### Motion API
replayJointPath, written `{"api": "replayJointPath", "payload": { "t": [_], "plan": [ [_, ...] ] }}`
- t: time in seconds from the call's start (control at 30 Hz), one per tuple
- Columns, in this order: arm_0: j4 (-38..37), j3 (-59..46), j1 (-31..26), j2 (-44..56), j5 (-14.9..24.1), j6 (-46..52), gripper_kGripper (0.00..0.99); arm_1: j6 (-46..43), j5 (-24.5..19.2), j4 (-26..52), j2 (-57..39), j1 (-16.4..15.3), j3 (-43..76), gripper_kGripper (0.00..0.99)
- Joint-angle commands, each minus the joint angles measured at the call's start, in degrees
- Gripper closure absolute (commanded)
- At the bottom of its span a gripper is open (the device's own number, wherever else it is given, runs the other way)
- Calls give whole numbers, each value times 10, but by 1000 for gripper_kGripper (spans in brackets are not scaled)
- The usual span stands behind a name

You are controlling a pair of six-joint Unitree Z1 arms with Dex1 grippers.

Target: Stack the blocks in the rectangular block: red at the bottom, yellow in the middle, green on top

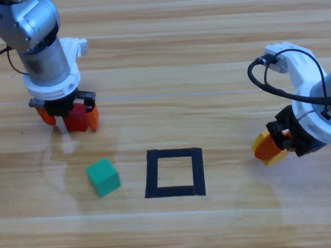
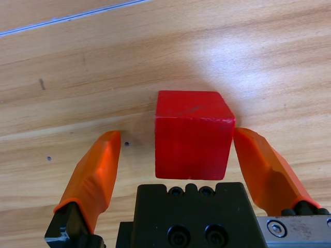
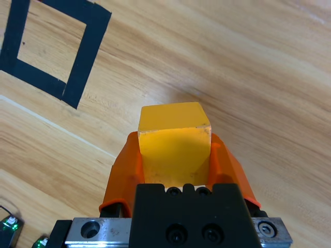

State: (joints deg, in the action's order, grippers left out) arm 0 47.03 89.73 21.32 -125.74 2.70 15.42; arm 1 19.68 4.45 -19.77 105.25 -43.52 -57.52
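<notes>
Yellow cube (image 3: 175,142) sits clamped between my right jaws, both pads pressed to its sides; right gripper (image 1: 272,147) hangs beside the black tape square (image 1: 174,173), well apart from it. Red cube (image 2: 192,134) lies between my left jaws, which stand apart: one pad touches or nearly touches its side, the other has a clear gap. Left gripper (image 1: 68,116) is down at the bench (image 1: 206,55), far from the square. Green cube (image 1: 103,176) rests loose on the bench, below my left jaws and near the square's outer edge.

Status: nothing placed, square holds no cube. Remaining, by my judgement: close on red and seat it first, then yellow, then green on top
</notes>
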Motion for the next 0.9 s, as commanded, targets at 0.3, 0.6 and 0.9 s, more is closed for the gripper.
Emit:
{"api": "replayJointPath", "payload": {
  "t": [0.3,0.6,0.9],
  "plan": [
    [-26,9,14,-45,-10,-17,352,2,-3,18,-5,14,14,990],
    [-6,6,14,-8,1,-18,904,4,-3,19,-7,14,15,990],
    [46,62,129,64,-32,-7,955,11,-7,18,-19,14,19,990]
  ]
}}
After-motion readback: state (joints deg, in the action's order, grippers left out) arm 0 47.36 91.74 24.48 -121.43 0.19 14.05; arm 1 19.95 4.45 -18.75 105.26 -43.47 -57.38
